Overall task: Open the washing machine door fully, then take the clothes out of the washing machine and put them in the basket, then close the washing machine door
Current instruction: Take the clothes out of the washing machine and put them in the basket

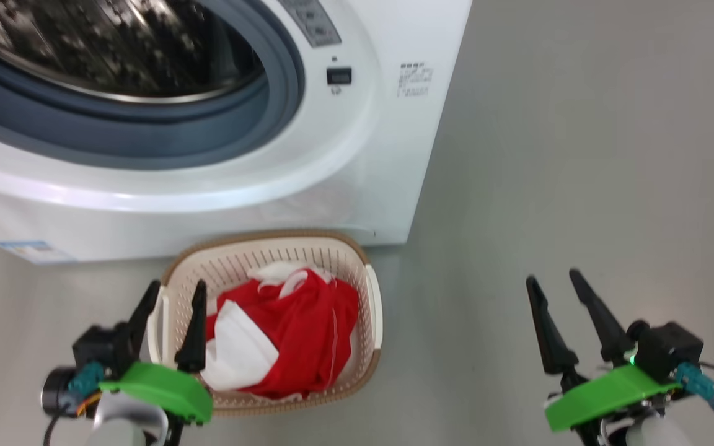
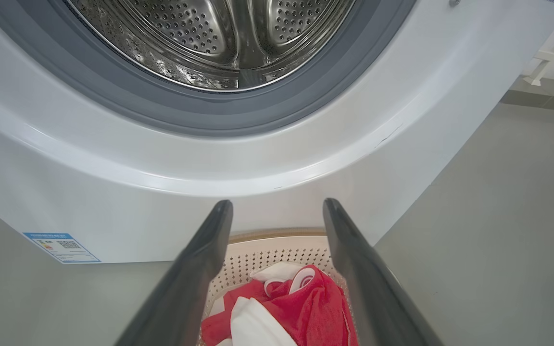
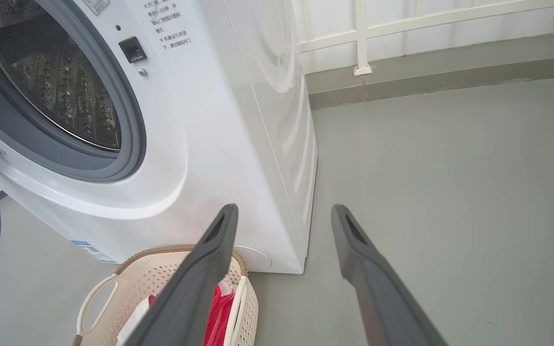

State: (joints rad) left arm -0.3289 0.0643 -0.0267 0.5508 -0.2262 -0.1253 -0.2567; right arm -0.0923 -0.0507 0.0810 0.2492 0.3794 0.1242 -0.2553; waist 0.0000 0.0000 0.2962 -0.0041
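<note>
Laundry area: washing machine (image 1: 363, 155), basket (image 1: 270, 238) w/ clothes (image 1: 307, 328) on bare grey floor (image 1: 580, 186).

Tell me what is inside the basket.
Red clothes with white panels lie heaped inside the basket, filling most of it. The basket's bottom, and anything beneath the heap, is covered and cannot be seen.

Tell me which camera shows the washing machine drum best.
The left wrist view: the drum is sharp and close, its visible part bare perforated steel. The head view shows the drum blurred; the right wrist view shows the drum at a slant, partly cut off.
</note>
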